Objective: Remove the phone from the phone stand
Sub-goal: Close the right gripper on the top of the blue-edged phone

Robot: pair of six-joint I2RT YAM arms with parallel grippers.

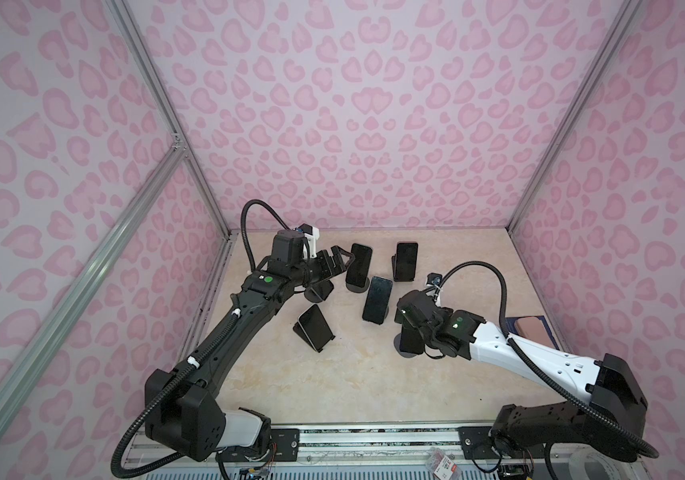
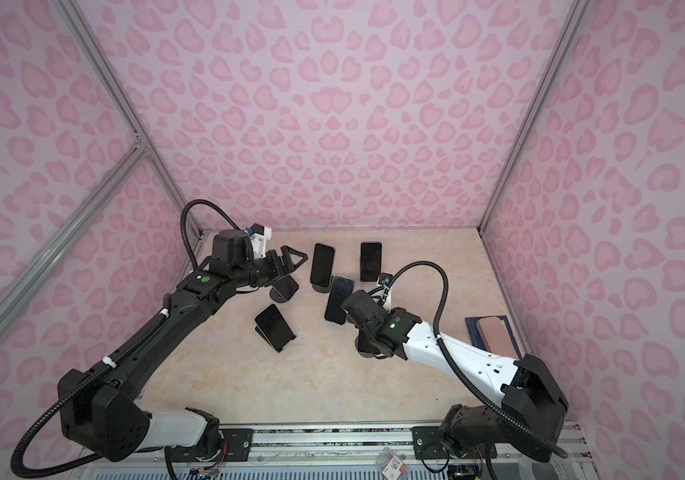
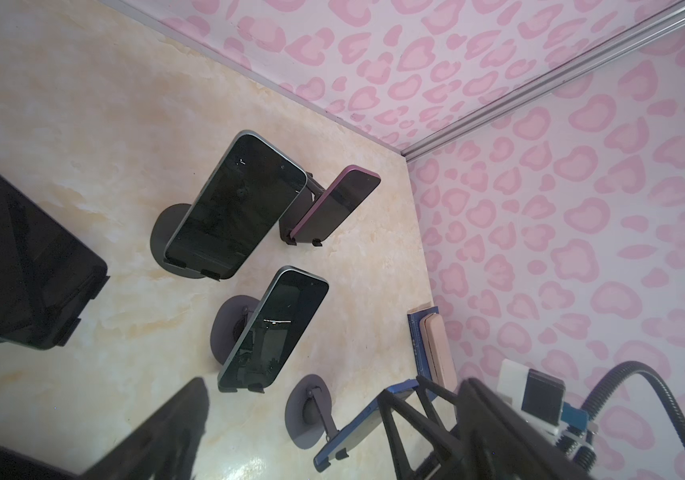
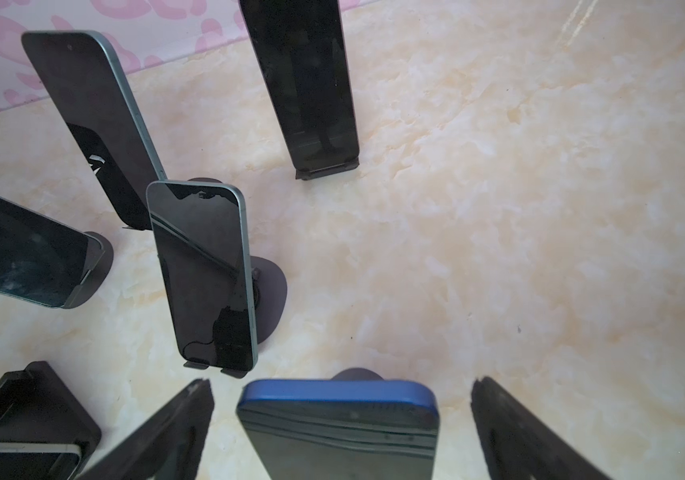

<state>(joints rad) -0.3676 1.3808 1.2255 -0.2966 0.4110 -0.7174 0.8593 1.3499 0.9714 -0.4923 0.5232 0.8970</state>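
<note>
Several dark phones lean on black stands on the beige table (image 1: 374,374). A blue-edged phone (image 4: 338,419) stands on a round-based phone stand (image 3: 307,411), mostly hidden under the right wrist in both top views. My right gripper (image 4: 342,386) is open. Its fingers (image 4: 174,428) flank the phone's top edge on both sides, with a gap on each side. My left gripper (image 1: 342,259) (image 2: 295,261) hovers open and empty at the back left, beside a teal-edged phone (image 1: 359,264) on its stand. Another phone (image 1: 320,291) sits under that arm.
Also on stands are a middle phone (image 1: 377,299), a purple-edged one (image 1: 406,259) at the back and one on a low wedge stand (image 1: 315,328). A navy book with a pink case (image 1: 531,328) lies at the right wall. Pink patterned walls enclose three sides.
</note>
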